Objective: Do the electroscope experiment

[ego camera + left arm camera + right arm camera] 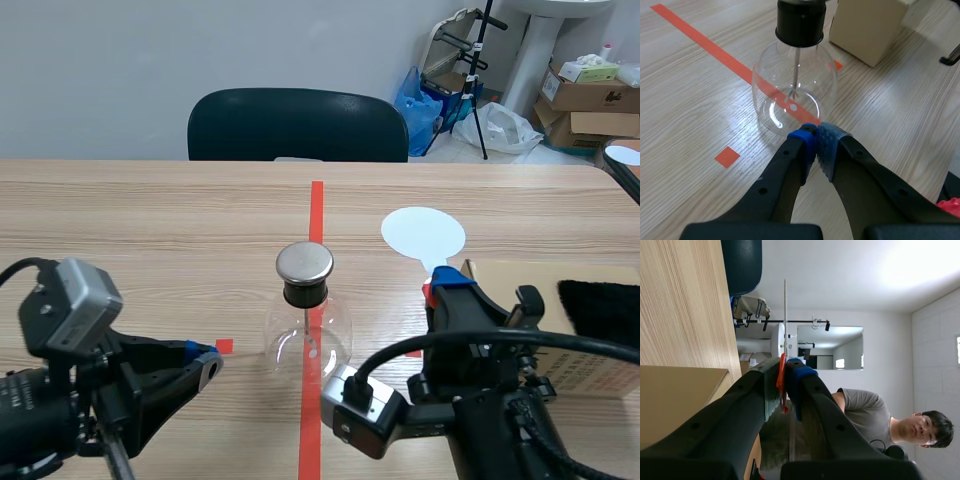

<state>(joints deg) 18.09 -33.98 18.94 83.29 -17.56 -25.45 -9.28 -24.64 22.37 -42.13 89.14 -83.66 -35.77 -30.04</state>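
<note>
The electroscope [307,325] is a clear glass flask with a black stopper and a round metal cap [304,262]. It stands on the red tape line at the table's middle. My left gripper [210,362] is shut on nothing, its tips just short of the flask [790,85] in the left wrist view, where the gripper [816,137] shows blue pads pressed together. My right gripper [445,285] is shut on the red handle of a white round paddle [423,235], held to the right of the flask. The right wrist view shows that paddle [785,315] edge-on, rising from between the fingers of my gripper [786,372].
A cardboard box [520,310] with a black cloth [600,305] on it stands at the right, beside my right arm. A dark chair [297,125] is behind the far table edge. A person [865,415] appears in the right wrist view.
</note>
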